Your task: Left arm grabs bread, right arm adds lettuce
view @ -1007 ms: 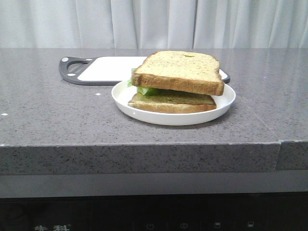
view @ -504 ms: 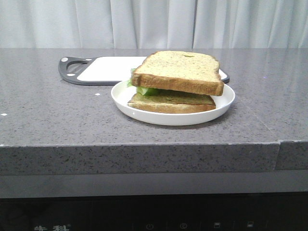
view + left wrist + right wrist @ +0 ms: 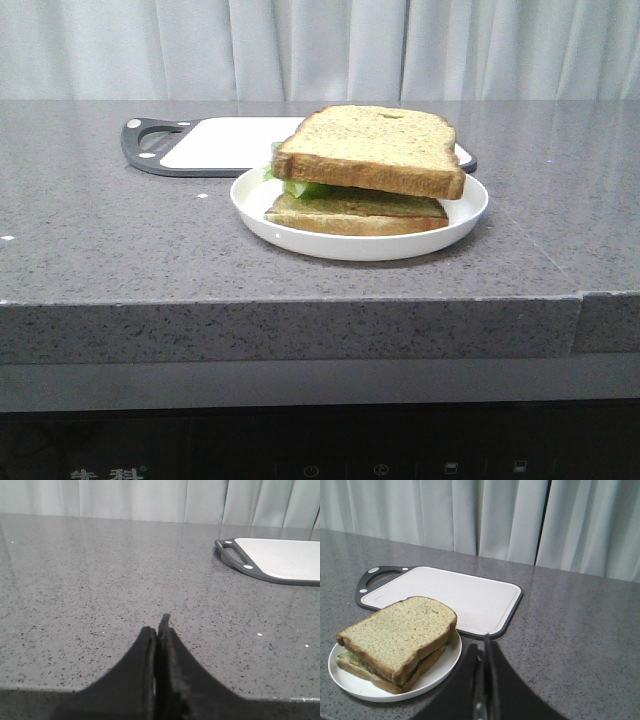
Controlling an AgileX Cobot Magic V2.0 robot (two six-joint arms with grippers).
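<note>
The bread [image 3: 372,148] is seen on top of a stack in the white plate [image 3: 467,215], face up, small dent near its far edge. It is laid slightly askew over what is under it. The lettuce [image 3: 303,187] is tucked right under the bread, only a green crinkly edge seen sticking out on the side nearer the cutting board handle. A thinner slice [image 3: 355,213] is seen at the bottom of the stack, flat on the plate. In the right wrist view the same stack is shown: bread [image 3: 397,630] on top, bottom slice [image 3: 367,672] below, plate rim [image 3: 442,667] around them; lettuce barely made out as a greenish line between the slices.

The plate is set on the grey speckled counter [image 3: 120,240], near its front edge. The cutting board [image 3: 225,143], white with a dark rim and handle, is placed just behind the plate, partly hidden by the stack; whether it is touched by the plate cannot be told. It is also seen in the left wrist view [image 3: 285,565] and the right wrist view [image 3: 455,592].

The left gripper [image 3: 161,630] is seen with fingers pressed together, nothing between them, held over bare counter well apart from the plate, cutting board off to one side. The right gripper [image 3: 485,645] is seen with fingers pressed together too, nothing pinched, held just beside the plate, tips lined up with the near edge of the cutting board. Neither arm is caught in the front view. Pale curtains [image 3: 320,50] are hung behind the counter.
</note>
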